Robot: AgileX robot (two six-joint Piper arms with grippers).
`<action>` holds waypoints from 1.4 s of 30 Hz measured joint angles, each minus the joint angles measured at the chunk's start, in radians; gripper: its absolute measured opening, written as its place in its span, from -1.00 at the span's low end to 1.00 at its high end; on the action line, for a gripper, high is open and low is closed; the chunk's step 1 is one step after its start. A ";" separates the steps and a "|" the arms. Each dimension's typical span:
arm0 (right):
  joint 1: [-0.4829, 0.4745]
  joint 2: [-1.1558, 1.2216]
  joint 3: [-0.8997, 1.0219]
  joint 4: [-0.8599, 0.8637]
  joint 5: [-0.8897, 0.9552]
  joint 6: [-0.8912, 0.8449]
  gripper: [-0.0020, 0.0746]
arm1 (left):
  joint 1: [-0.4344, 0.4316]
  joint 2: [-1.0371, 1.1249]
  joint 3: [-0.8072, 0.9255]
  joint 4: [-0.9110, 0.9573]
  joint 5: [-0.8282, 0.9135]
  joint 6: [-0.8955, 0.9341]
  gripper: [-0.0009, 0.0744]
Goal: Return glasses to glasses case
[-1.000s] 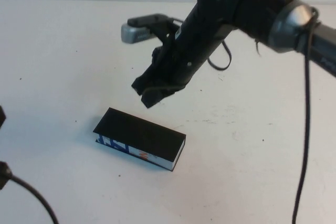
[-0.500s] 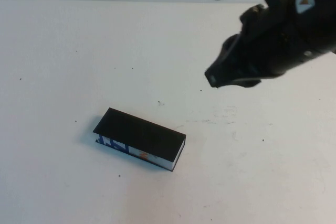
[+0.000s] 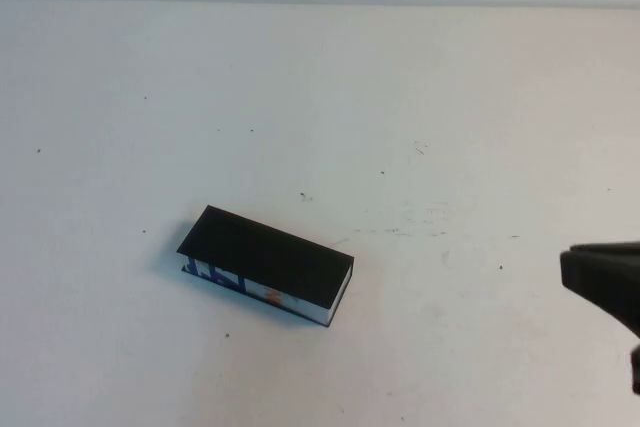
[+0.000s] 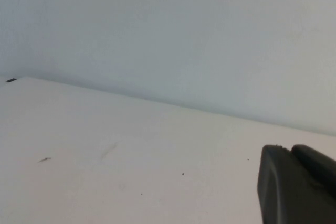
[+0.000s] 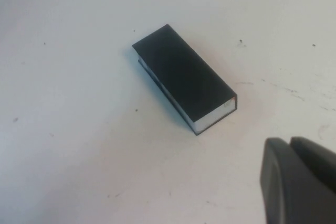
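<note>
The glasses case (image 3: pixel 268 264) lies shut on the white table (image 3: pixel 420 97), a flat black box with a white edge bearing blue and orange print. It also shows in the right wrist view (image 5: pixel 184 77). The glasses are out of view. My right gripper (image 3: pixel 605 282) is at the right edge of the high view, well to the right of the case. In its wrist view (image 5: pixel 290 142) the fingers rest together and hold nothing. My left gripper (image 4: pixel 290 149) is outside the high view. Its fingers are together over bare table.
The white table top (image 5: pixel 79 145) carries only small dark specks and faint scuff marks (image 3: pixel 420 217). A pale wall (image 4: pixel 184 35) rises behind the table's far edge in the left wrist view.
My right arm has swung from above the case, up and to the right, then down to the right edge of the view. The case has not moved.
</note>
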 joint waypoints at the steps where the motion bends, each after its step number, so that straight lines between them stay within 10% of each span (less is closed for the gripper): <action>1: 0.000 -0.044 0.054 0.000 -0.044 0.008 -0.97 | 0.000 0.000 0.000 0.000 0.000 0.000 -0.99; 20: -0.021 -0.305 0.502 -0.235 -0.392 0.041 -0.98 | 0.000 0.000 0.000 0.000 0.000 0.000 -0.99; 32: -0.548 -0.509 0.774 -0.267 -0.671 0.149 -0.98 | 0.000 0.000 0.000 0.000 -0.009 0.000 -0.99; 42: -0.637 -0.762 0.847 -0.159 -0.470 0.150 -0.98 | 0.000 0.000 0.000 0.000 -0.010 0.000 -0.99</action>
